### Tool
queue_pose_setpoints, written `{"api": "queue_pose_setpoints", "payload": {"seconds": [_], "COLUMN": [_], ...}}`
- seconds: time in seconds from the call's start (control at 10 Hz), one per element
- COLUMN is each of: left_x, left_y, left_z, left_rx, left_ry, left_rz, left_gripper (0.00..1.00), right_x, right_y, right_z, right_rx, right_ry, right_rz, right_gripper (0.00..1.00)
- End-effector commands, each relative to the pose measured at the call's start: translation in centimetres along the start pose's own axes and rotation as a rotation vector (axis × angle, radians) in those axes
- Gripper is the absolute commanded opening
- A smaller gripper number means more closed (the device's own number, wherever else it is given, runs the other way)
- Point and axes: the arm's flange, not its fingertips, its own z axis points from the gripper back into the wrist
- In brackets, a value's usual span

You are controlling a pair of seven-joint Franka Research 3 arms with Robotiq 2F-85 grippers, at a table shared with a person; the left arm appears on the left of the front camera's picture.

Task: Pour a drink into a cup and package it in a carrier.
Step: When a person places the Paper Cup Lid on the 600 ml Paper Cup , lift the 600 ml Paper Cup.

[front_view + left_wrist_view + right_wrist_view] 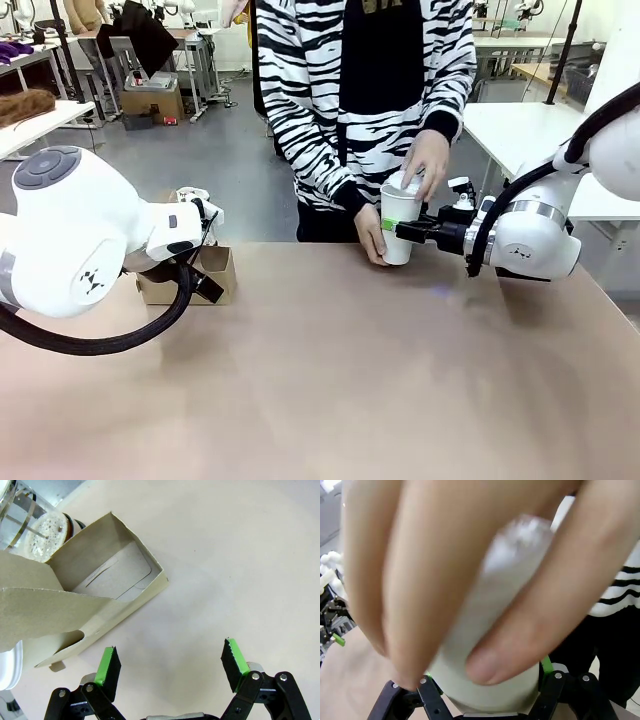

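Note:
The tall white cup (400, 225) stands near the table's far edge, in front of the person. My right gripper (412, 232) is shut on its side from the right. One of the person's hands (428, 160) presses on its white lid, and the other hand (368, 240) holds its base. In the right wrist view the person's fingers (445, 565) wrap over the cup (490, 685). My left gripper (170, 652) hangs open over bare table beside the brown carrier (107, 592), which also stands at the table's left (215, 272). The jug (30, 520) holds the foamy drink (47, 532) just behind the carrier.
A white rounded object (7, 672) shows at the left edge of the left wrist view, by the carrier. The wide brown table (330, 380) lies bare in the middle and front. The person stands close against the far edge.

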Motion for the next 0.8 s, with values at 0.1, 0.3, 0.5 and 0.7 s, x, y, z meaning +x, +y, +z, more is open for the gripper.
{"api": "queue_pose_setpoints", "payload": {"seconds": [0.1,0.3,0.5,0.7], "left_x": [0.02,0.02,0.02,0.02], "left_y": [-0.07,-0.07,-0.07,-0.07], "left_z": [0.04,0.04,0.04,0.04], "left_rx": [-0.002,-0.002,-0.002,-0.002], "left_ry": [-0.001,-0.001,-0.001,-0.001], "left_rz": [-0.002,-0.002,-0.002,-0.002], "left_gripper": [1.0,1.0,1.0,1.0], "right_x": [0.47,0.47,0.47,0.47], "right_y": [0.31,0.31,0.31,0.31], "right_z": [0.1,0.1,0.1,0.1], "right_rx": [0.006,0.006,0.006,0.006], "right_ry": [0.003,0.003,0.003,0.003], "right_rz": [-0.013,-0.013,-0.013,-0.013], "right_gripper": [0.8,0.8,0.8,0.8]}}
